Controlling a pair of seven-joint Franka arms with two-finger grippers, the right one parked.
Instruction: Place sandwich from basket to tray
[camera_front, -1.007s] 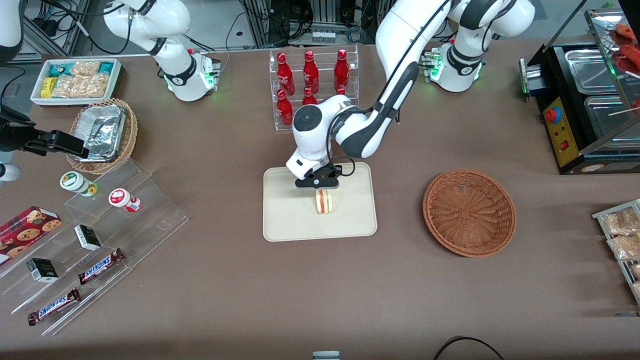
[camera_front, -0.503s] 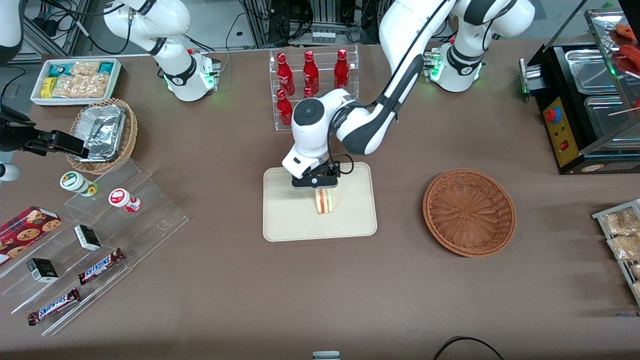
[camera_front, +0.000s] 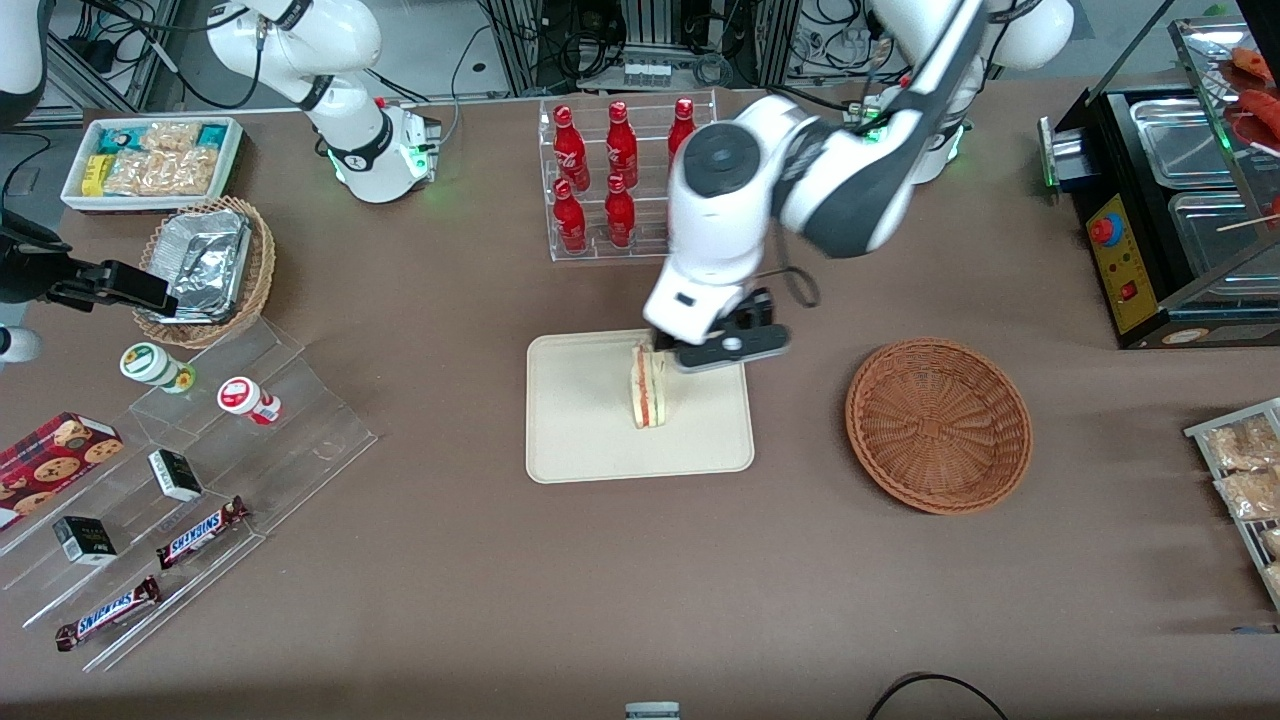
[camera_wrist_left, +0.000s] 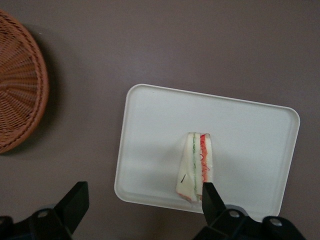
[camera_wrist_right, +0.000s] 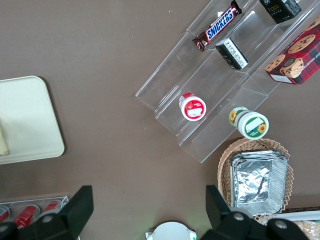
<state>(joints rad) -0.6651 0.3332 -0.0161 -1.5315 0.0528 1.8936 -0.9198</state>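
The tray (camera_front: 590, 440) served as the reference landmark, lying near the middle of the table. The sandwich (camera_front: 647, 387) stood on edge on the tray, its red and green filling lines facing up, and nothing touched it in the wrist view. The gripper (camera_front: 728, 345) hung above the tray's edge on the working arm's side, raised clear of the sandwich, its fingers (camera_wrist_left: 74, 206) spread wide and holding nothing. The basket (camera_front: 938, 424) sat well apart from the tray, toward the working arm's end of the table, with nothing in it.

The placement appeared complete. The main remaining risk was judged to be toppling: the sandwich rested on a narrow edge, so a low sideways pass of the gripper could clip it and knock it flat or push it toward the tray's rim. A jolt to the table would likely have the same effect.
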